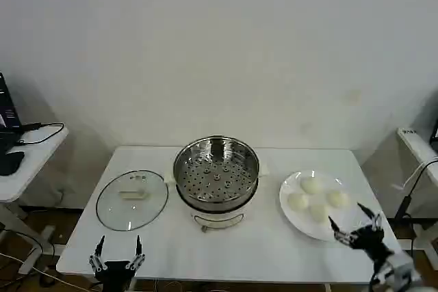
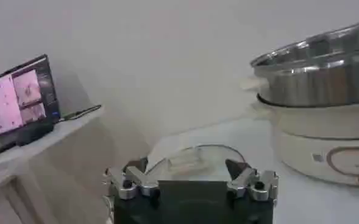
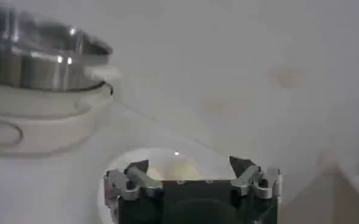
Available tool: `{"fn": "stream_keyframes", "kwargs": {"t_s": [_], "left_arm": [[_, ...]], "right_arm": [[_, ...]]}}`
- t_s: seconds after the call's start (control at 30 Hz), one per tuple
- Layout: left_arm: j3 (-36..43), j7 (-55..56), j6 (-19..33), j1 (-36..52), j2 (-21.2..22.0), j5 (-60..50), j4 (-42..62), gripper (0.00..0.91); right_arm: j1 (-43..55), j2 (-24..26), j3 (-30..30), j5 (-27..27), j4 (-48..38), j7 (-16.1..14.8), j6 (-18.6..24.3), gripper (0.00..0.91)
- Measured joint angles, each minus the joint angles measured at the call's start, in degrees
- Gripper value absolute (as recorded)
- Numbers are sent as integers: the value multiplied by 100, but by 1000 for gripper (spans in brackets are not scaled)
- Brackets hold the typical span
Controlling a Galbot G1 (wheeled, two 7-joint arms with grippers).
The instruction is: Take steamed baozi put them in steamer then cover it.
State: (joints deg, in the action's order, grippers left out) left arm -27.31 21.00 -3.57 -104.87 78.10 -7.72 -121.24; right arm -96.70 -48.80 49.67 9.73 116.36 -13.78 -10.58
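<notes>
Several pale steamed baozi (image 1: 317, 198) lie on a white plate (image 1: 293, 218) at the table's right. My right gripper (image 1: 350, 223) hovers open at the plate's near right edge, a little short of the buns; in the right wrist view the right gripper (image 3: 189, 164) has a baozi (image 3: 178, 168) just beyond it. The steel steamer (image 1: 216, 172), (image 2: 325, 79), (image 3: 39, 61) stands uncovered in the table's middle with its perforated tray bare. The glass cover (image 1: 132, 199), (image 2: 188, 159) lies flat left of it. My left gripper (image 1: 118, 249), (image 2: 187, 165) waits open at the front edge, below the cover.
A side table (image 1: 31, 155) with a laptop (image 2: 24, 97) and cables stands at the left. Another white stand (image 1: 419, 143) is at the right. Bare tabletop (image 1: 226, 251) lies in front of the steamer.
</notes>
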Motion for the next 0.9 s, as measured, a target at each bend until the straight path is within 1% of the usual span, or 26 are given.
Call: {"fn": "stream_keyframes", "kwargs": {"t_s": [0.1,0.2,0.3,0.43,0.57,0.7,0.9], "left_arm": [[22,-5,14,-5,31,-51,17,907],[20,-2,15,-1,58,-81,17,907],[-4,6,16,-1,79,-108,18,907],[-48,25,32,-17,113,-124,18,907],[-75,38,55,-30,158,-145,39,907],[-118,41,60,-12,181,-153,43,907],[-175,38,64,20,204,-154,87,907]], "right_arm": [[472,535,-40,-440,-293,-562,-113,907],[1124,1029,-342,-855,-669,-1135,-126,907],[1988,1467,-913,-1234,-1099,-1666,-14,907],[3363,1851,-2001,-1701,-1757,-2319,241,907],[4681,2050,-3160,-1982,-2368,-2888,470,907],[5905,2113,-4363,-2146,-2956,-3399,688,907],[7402,2007,-5857,-2190,-3769,-3957,881,907]]}}
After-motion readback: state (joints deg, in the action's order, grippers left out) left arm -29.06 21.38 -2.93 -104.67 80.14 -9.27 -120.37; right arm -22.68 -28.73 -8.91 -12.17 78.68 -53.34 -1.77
